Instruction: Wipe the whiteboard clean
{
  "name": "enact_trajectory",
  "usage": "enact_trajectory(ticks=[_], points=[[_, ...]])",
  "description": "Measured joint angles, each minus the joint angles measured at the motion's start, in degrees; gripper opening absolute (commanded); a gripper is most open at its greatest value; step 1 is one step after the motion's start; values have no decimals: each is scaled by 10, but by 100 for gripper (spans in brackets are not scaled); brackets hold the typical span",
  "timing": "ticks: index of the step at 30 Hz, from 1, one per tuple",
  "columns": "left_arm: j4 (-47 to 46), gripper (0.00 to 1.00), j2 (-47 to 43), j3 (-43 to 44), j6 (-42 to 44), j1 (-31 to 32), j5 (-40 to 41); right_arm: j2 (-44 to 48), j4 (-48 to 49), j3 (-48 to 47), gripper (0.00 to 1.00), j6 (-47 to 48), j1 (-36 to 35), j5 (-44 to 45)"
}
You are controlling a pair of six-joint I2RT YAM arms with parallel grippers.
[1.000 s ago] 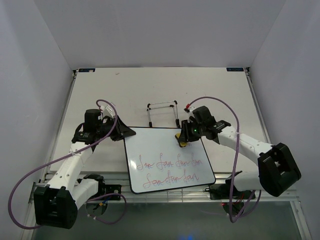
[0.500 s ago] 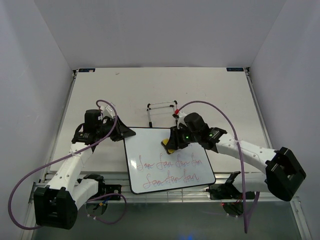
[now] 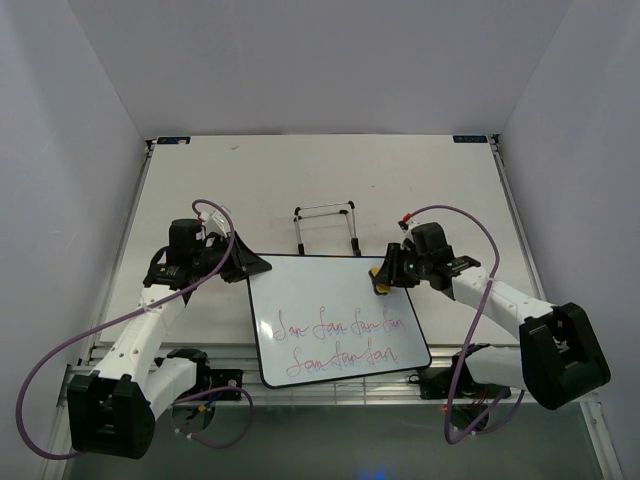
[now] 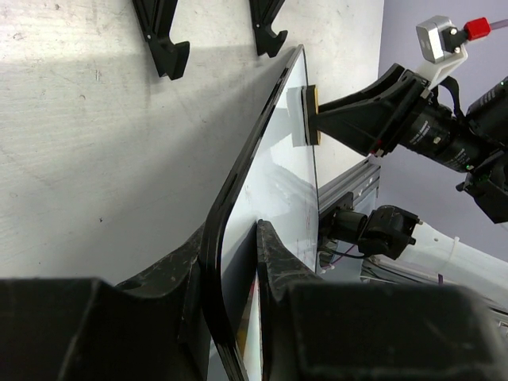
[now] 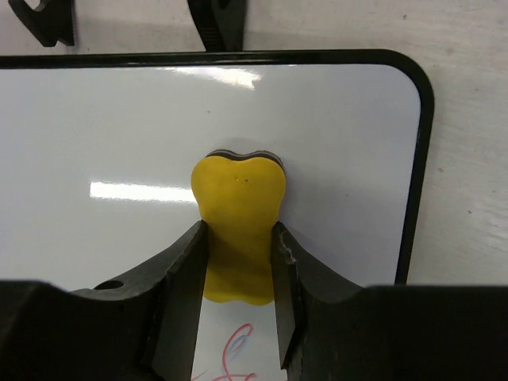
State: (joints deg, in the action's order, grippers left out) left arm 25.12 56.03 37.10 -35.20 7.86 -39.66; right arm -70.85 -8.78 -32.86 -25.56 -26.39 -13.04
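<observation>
Where the left gripper [image 4: 230,238] pinches shut, the black edge of the whiteboard [image 3: 330,295] sits right between its jaws. The right gripper [image 5: 238,236] squeezes a yellow eraser [image 5: 239,186]. The board lies under those jaws, touching the eraser, with red scribbles [image 3: 340,338] on their near side.

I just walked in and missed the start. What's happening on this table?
The robot is set up to wipe a whiteboard held tilted, its left side raised off the table. The left gripper clamps the board's far left corner, apparently steadying it. The right gripper holds a yellow eraser against the board near its far right corner. Two lines of red writing on the near half are not yet wiped. A wire stand sits just behind the board.
</observation>
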Motion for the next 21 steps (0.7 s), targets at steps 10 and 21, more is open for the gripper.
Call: enact_trajectory(ticks=[10, 21], points=[[-3, 0, -1, 0, 0, 0, -2, -59, -5, -29, 32, 20, 57, 3], [-3, 0, -7, 0, 0, 0, -2, -82, -23, -79, 22, 78, 18, -45]])
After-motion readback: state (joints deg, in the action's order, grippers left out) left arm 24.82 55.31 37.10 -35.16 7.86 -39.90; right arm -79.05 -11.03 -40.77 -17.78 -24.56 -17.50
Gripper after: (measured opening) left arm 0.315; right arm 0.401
